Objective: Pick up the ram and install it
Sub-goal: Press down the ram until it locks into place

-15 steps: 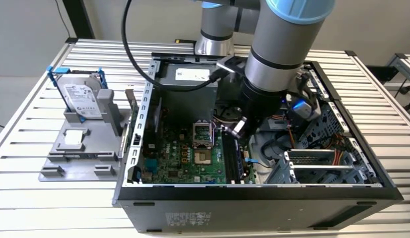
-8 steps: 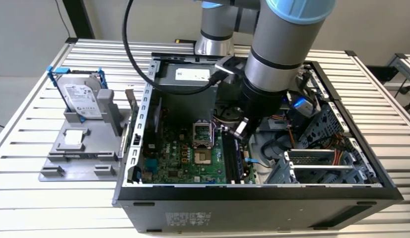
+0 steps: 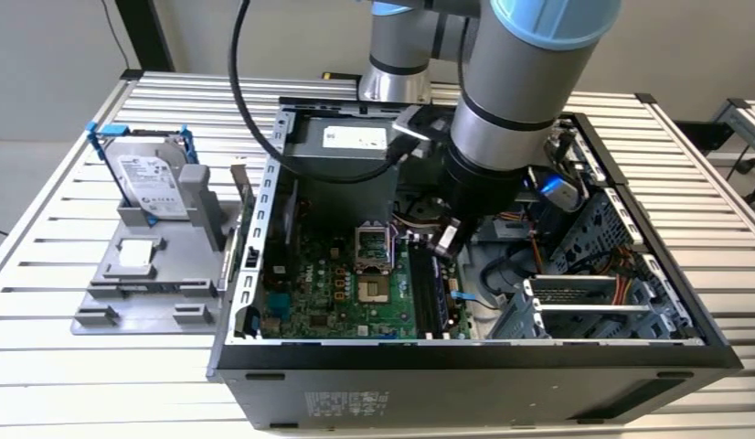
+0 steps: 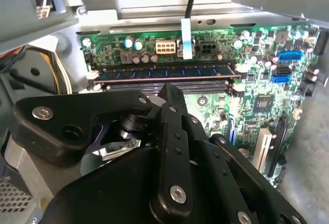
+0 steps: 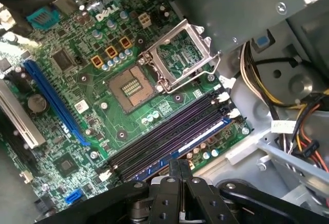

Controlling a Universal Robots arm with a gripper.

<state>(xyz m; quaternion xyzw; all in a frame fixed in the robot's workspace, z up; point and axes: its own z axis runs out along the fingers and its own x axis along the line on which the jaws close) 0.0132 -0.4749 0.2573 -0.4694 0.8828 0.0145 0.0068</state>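
The ram [image 4: 164,72] is a long dark stick with a row of chips. It lies along the outermost memory slot of the green motherboard [image 3: 341,293] inside the open computer case [image 3: 475,352]. In the first wrist view the ram [image 5: 205,134] shows a bluish label. My gripper [image 5: 178,163] hangs just above the middle of the stick, its black fingers pressed together with nothing between them. In the second wrist view the gripper [image 4: 170,88] tip sits at the edge of the slots. The exterior view shows the gripper [image 3: 449,241] low inside the case.
Empty dark memory slots [image 5: 164,131] run beside the ram. The CPU socket [image 5: 131,85] has its metal frame [image 5: 180,54] flipped open. Cable bundles [image 5: 267,80] and a drive cage [image 3: 597,306] crowd one side. Outside the case, a silver hard drive [image 3: 152,178] stands on a grey fixture [image 3: 146,274].
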